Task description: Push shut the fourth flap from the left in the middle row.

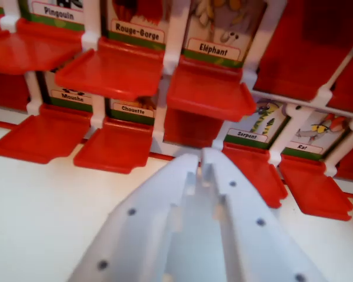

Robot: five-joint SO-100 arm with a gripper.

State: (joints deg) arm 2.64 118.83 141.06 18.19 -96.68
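Tool (201, 160) occupies the lower centre of the frame, its two pale fingers drawn together to a narrow slit, clenched, nothing gripped. The tip sits just before the red game board (315, 59), at the bottom row, beside the Serpent flap (256, 173).

Which flap is fourth from the left cannot be confirmed; the board's left edge is out of frame. The likely candidate is the open Eléphant flap (209, 91), centre frame, one row above the tip, lying flat and projecting outward. The cell to its right already shows plain red.

Recommended approach, as a judgement: raise the clenched tip under the flap's front edge, centred, then drive up and forward until it seats. Off-centre contact risks catching the Rouge-Gorge flap (112, 67).

Bench (41, 217) is plain white, smooth. Surrounding room not visible.
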